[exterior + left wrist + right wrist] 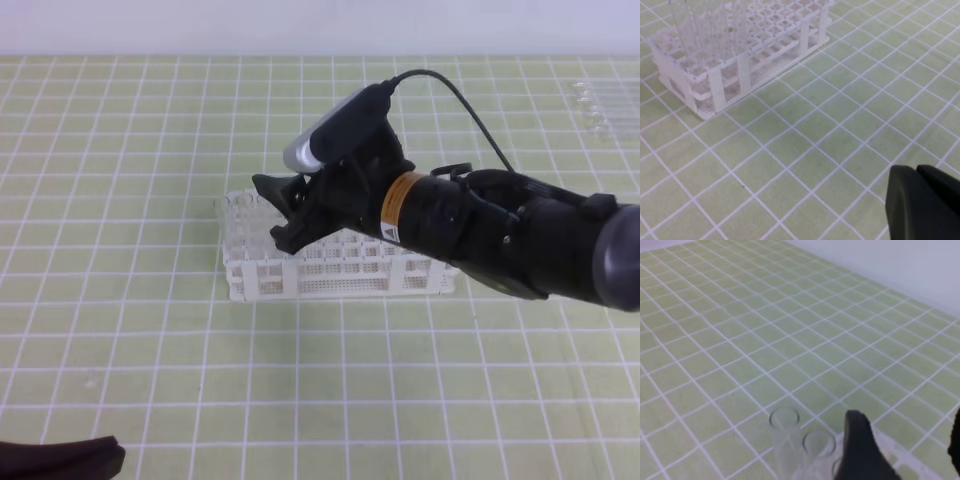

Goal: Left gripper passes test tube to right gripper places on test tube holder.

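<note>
Nearest you, at the bottom left corner of the high view, the left gripper (60,458) lies low over the table (120,350), well apart from the work; its own camera shows its dark fingertips (920,200) pressed together with nothing between them, so leave it parked.

Farther in, the right gripper (285,215) hangs over the left end of the test tube holder (330,270). Its jaws stand apart, one black finger (860,450) plainly to the left in the wrist view and the other only a sliver at the right edge, and nothing is clamped between them. Just beside that finger, two round tube mouths rise out of the rack; the test tube (785,427) you were placing looks to be one of them, upright in its hole, though which one cannot be told for certain.

You appear to be at the release. Do it well by lifting straight up along the tube's axis. Don't swing sideways until the fingers are above the glass rims, since a finger sits close to them and a nudge could tip a tube or shift the light rack.

At the far right corner, a few spare tubes (600,105) lie on the table.
</note>
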Available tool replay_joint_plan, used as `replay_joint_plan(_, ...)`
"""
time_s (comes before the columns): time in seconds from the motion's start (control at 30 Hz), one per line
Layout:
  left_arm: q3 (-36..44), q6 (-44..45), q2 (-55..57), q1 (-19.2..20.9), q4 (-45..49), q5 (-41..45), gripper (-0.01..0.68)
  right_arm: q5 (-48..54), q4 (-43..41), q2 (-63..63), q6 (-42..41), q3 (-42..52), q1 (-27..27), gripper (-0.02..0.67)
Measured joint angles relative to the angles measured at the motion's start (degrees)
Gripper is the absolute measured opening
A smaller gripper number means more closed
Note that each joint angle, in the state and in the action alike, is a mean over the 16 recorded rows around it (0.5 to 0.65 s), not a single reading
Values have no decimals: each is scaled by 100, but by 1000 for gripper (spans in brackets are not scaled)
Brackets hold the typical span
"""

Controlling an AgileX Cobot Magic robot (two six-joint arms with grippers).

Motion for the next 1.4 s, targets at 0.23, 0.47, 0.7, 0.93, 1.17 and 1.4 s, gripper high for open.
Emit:
replay_joint_plan(0.23,0,0,2,1,3,3,-2,678,-10,-757,21,0,-1,332)
replay_joint_plan(0.47,0,1,2,1,0,8,-2,2223,98,-2011,23,0,-21,199)
replay_joint_plan(0.7,1,0,9,4,10,-3,-2,4418,444,-3224,29,30,-91,45)
replay_joint_plan(0.93,3,-1,14,6,20,-11,-2,5755,777,-4235,45,403,-324,-11)
replay_joint_plan(1.17,2,-1,13,5,18,-8,-2,5827,937,-5255,63,1264,-649,-15)
replay_joint_plan(1.4,3,-1,20,6,20,-11,-2,5418,1048,-6372,67,2416,-1287,-15)
